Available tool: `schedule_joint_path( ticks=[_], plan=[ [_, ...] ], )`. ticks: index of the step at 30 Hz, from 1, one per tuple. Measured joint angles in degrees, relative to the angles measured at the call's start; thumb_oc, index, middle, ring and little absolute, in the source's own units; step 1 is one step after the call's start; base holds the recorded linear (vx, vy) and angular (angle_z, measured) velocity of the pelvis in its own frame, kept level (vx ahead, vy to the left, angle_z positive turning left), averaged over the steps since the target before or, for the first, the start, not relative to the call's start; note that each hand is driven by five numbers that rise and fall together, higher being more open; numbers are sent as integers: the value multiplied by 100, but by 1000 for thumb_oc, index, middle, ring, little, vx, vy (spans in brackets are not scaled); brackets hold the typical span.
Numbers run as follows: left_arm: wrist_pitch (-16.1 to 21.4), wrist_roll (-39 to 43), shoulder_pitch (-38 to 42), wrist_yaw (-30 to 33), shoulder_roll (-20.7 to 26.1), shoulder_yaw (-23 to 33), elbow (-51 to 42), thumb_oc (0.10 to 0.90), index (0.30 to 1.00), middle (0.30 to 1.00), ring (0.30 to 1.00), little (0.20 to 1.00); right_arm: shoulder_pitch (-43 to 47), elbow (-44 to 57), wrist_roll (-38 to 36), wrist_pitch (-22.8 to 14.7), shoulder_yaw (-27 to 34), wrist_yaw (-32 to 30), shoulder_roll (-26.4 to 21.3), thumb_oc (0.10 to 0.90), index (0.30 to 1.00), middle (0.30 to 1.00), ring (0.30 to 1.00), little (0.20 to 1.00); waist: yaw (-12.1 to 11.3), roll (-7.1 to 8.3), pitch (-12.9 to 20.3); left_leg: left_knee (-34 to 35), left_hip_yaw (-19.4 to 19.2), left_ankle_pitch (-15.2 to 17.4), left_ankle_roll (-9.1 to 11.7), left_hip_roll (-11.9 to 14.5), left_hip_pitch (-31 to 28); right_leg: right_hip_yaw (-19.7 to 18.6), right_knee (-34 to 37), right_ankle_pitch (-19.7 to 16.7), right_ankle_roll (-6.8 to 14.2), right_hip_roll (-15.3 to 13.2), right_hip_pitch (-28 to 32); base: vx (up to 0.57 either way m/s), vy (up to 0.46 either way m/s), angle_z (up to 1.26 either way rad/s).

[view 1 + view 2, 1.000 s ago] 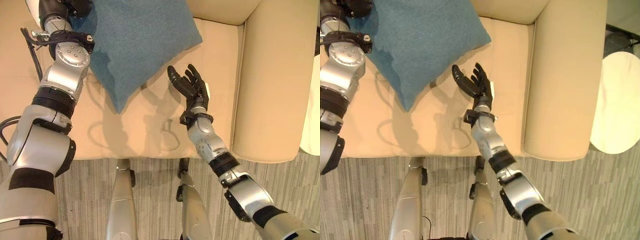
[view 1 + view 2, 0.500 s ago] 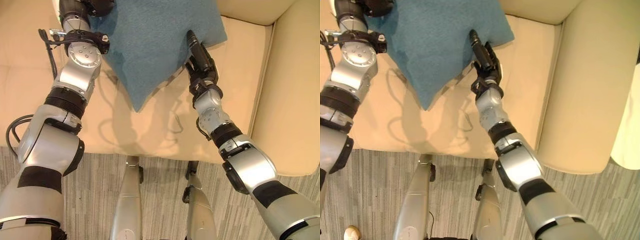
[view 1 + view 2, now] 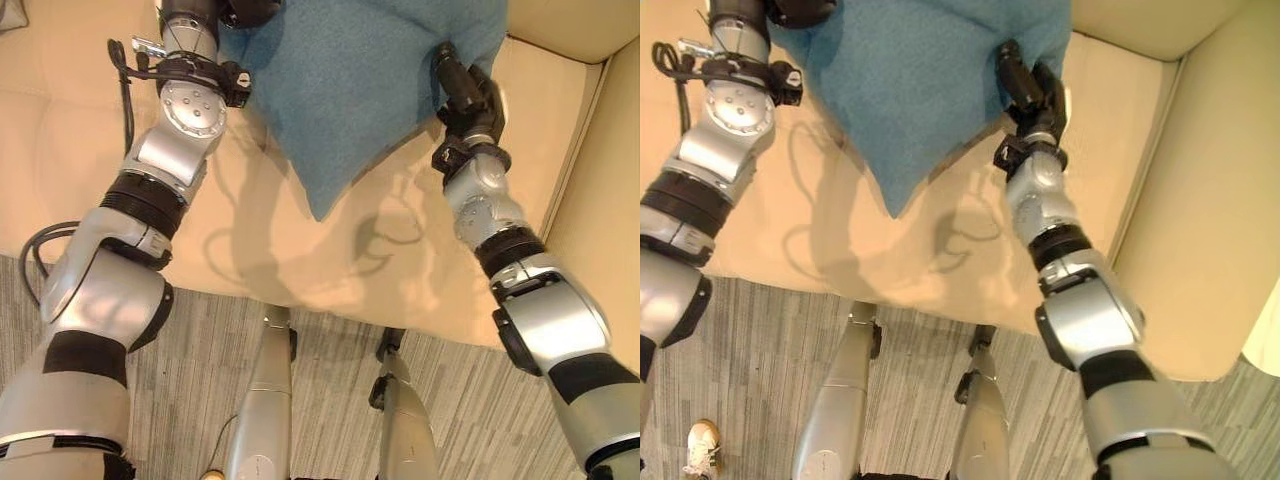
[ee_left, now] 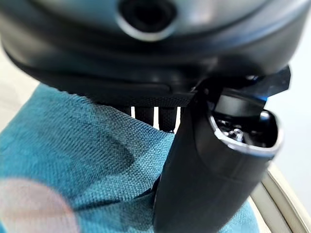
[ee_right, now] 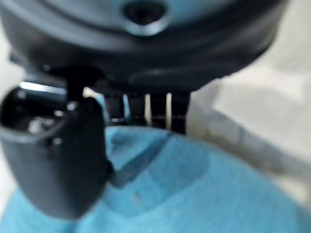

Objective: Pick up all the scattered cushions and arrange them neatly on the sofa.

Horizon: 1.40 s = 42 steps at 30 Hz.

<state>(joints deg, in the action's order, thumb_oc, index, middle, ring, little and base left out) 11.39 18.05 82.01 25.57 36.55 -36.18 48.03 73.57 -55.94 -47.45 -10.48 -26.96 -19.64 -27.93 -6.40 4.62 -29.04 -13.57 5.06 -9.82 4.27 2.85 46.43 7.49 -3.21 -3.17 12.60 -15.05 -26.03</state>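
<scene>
**Teal cushion held from both sides above the sofa seat**

Held up between both hands: one teal cushion [image 3: 350,80], hanging with a corner pointing down over the cream sofa seat [image 3: 90,180], clear of the seat fabric as far as the shadow beneath suggests. Gripped at its left upper edge by the left hand [image 4: 214,160], thumb pressed onto the cloth with the fingers [image 4: 146,112] on the far side, so pinching the cushion. Gripped at its right edge by the right hand [image 3: 1032,92]; in the right wrist view, thumb on top of the teal cloth and fingers [image 5: 146,109] behind it, again a pinch on the cushion.

Probably a two-sided hold to keep the soft cushion spread flat and square rather than folding under its own weight, ready for setting against the backrest [image 3: 570,25]. Judged to be mid-carry, placement not yet done.

Open room: broad bare seat below and to the left of the cushion. Tighter on the right, with the sofa armrest [image 3: 1210,230] just beside the right arm, leaving little margin for swinging outward. Seat's front edge near the grey carpet [image 3: 200,340], well below the hanging corner. Risk in lowering: dangling corner catching the seat first and tipping the cushion askew.
</scene>
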Motion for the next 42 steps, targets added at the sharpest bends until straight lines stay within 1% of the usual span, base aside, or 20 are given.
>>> schedule_joint_path(
  ticks=[1, 3, 5, 7, 8, 9, 10, 12, 13, 15, 19, 22, 24, 28, 33, 37, 39, 42],
  plan=[
    [-30, -193, -1, 12, 210, -85, -137, 400, 300, 300, 300, 300, -2, 347, 619, 84, -190, -124, -277, 400, 300, 300, 300, 300, 32, 0, 0, -14, -5, -1, -1, 10, 50, -7, -71, 5, 3, 3, -92, -23, 31, -4],
    [-77, -608, -24, 70, 431, -127, -193, 400, 300, 300, 300, 300, 0, 921, 1884, 254, -300, -331, -782, 400, 300, 300, 300, 300, 119, 25, -13, -39, -39, -3, -4, 23, 98, -35, -112, 5, 3, -12, -168, -20, 13, -6],
    [-190, -756, -123, 145, 449, -136, -232, 400, 300, 300, 300, 300, 21, 1225, 2651, 348, -323, -510, -1056, 400, 300, 300, 300, 300, 138, 33, -17, -78, -65, 2, -11, 31, 94, -91, -172, 5, 3, -10, -197, -7, 30, -8],
    [-312, -877, -283, 262, 518, -118, -538, 400, 300, 300, 300, 300, 73, 1619, 3563, 528, -325, -808, -1274, 400, 300, 300, 300, 300, 193, 86, -43, -97, -136, 11, -23, 63, 89, -172, -235, 5, 3, -11, -271, 5, 14, -14],
    [-315, -922, -350, 289, 552, -86, -650, 400, 300, 300, 300, 300, 95, 1720, 3862, 608, -338, -890, -1330, 400, 300, 300, 300, 300, 214, 98, -49, -103, -153, 11, -24, 95, 89, -186, -253, 5, 3, -14, -289, 15, 2, -13],
    [-322, -969, -512, 331, 568, 25, -875, 400, 300, 300, 300, 300, 123, 1898, 4485, 769, -374, -1019, -1479, 400, 300, 300, 300, 300, 255, 117, -63, -115, -153, 9, -26, 107, 86, -201, -272, 4, 3, -8, -292, 13, -7, -8],
    [-324, -1075, -608, 410, 561, 65, -1010, 400, 300, 300, 300, 300, 174, 1957, 4953, 884, -385, -1082, -1589, 400, 300, 300, 300, 300, 285, 163, -86, -119, -167, 9, -26, 122, 57, -233, -291, 4, 3, 1, -291, 18, -14, -6],
    [-340, -1284, -840, 566, 470, 279, -1240, 400, 300, 300, 300, 300, 344, 2037, 5636, 1108, -417, -1126, -1720, 400, 300, 300, 300, 300, 358, 176, -92, -127, -173, 6, -30, 136, 46, -285, -301, 4, 3, 14, -292, 8, -15, -6],
    [-341, -1378, -903, 668, 416, 343, -1247, 400, 300, 300, 300, 300, 456, 2038, 5817, 1130, -430, -1174, -1718, 400, 300, 300, 300, 300, 393, 177, -92, -127, -182, 1, -34, 141, 37, -299, -302, 4, 3, 17, -292, 1, -7, -5],
    [-422, -1385, -921, 844, 300, 402, -1247, 400, 300, 300, 300, 300, 613, 2038, 6025, 1130, -440, -1248, -1718, 400, 300, 300, 300, 300, 431, 178, -93, -127, -200, -4, -37, 146, 21, -314, -308, 3, 3, 36, -292, 0, -16, -7],
    [-433, -1395, -914, 1224, 237, 619, -1247, 400, 300, 300, 300, 300, 1230, 2023, 6324, 1216, -874, -1401, -1803, 400, 300, 300, 300, 300, 537, 178, -93, -120, -206, -18, -16, 221, 19, -338, -368, 2, 0, 116, -351, 18, -15, -8],
    [-445, -1510, -875, 1499, 134, 745, -1232, 400, 300, 300, 300, 300, 1450, 2017, 6502, 1237, -924, -1593, -1824, 400, 300, 300, 300, 300, 591, 178, -93, -113, -209, -21, -13, 234, 18, -354, -378, 3, 0, 121, -369, 23, -11, -2],
    [-546, -1597, -814, 1725, 38, 783, -1228, 400, 300, 300, 300, 300, 1642, 2004, 6588, 1266, -1120, -1714, -1879, 400, 300, 300, 300, 300, 607, 178, -93, -111, -218, -22, -14, 249, 15, -386, -377, 2, 0, 112, -380, 0, 0, 0],
    [-660, -1597, -606, 1986, 23, 789, -1213, 400, 300, 300, 300, 300, 2030, 1806, 6616, 1269, -1395, -1910, -1880, 400, 300, 300, 300, 300, 594, 178, -93, -92, -227, -25, -17, 280, 12, -393, -354, -1, -2, 116, -381, 0, 0, 0],
    [-678, -1597, -346, 2267, 11, 809, -1130, 400, 300, 300, 300, 300, 2418, 1665, 6618, 1282, -1627, -2051, -1890, 400, 300, 300, 300, 300, 588, 178, -92, 31, -261, -78, -40, 284, -88, -402, -347, -4, -5, 107, -358, 0, 0, 0],
    [-679, -1599, -239, 2485, -40, 834, -1108, 400, 300, 300, 300, 300, 2530, 1634, 6631, 1283, -1659, -2212, -1891, 400, 300, 300, 300, 300, 571, 178, -92, 168, -255, -123, -23, 284, -236, -368, -256, -7, -8, 113, -227, 2, -1, 1],
    [-679, -1616, -241, 2581, -178, 1028, -1079, 400, 300, 300, 300, 300, 2589, 1616, 6686, 1272, -1738, -2318, -1892, 400, 300, 300, 300, 300, 569, 178, -92, 199, -245, -143, -16, 298, -254, -353, -251, -8, -9, 129, -215, -22, -12, 0],
    [-679, -1754, -270, 2583, -373, 989, -737, 400, 300, 300, 300, 300, 2652, 1308, 6667, 1115, -2112, -2274, -1931, 400, 300, 300, 300, 300, 567, 180, -91, 199, -218, -144, -15, 321, -284, -311, -249, -20, -27, 162, -175, -33, -43, 1]
  ],
)
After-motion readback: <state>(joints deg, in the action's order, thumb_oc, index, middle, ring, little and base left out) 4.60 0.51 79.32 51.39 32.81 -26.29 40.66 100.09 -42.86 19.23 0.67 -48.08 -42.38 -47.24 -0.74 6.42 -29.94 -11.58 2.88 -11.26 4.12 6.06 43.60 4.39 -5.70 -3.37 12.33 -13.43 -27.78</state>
